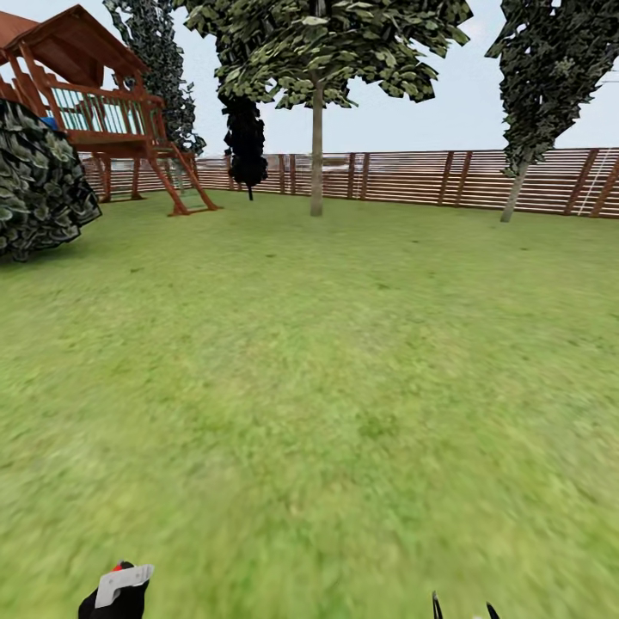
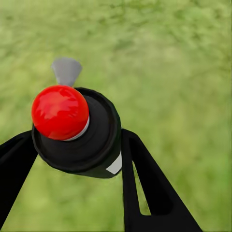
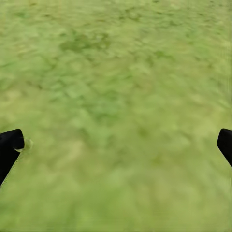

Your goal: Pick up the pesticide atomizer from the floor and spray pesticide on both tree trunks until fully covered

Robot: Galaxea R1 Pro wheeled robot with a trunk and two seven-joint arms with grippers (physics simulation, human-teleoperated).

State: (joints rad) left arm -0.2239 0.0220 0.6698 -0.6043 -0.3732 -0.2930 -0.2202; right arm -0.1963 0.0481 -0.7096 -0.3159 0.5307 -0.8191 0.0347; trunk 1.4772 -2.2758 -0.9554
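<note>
The left gripper [image 2: 72, 154] is squeezed tight around the pesticide atomizer [image 2: 77, 130], a black bottle with a red knob on top, held low over the grass [image 1: 327, 387]. The right gripper [image 3: 116, 145] has its fingers wide apart and holds nothing. So the pick-up looks done. Two trees [image 1: 317, 129] [image 1: 520, 180] stand far off by the wooden fence [image 1: 404, 176], and their trunks have no spray yet.

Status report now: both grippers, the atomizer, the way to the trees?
Left gripper shut on atomizer. Right gripper open, empty. Trees ahead by fence; open lawn between.
</note>
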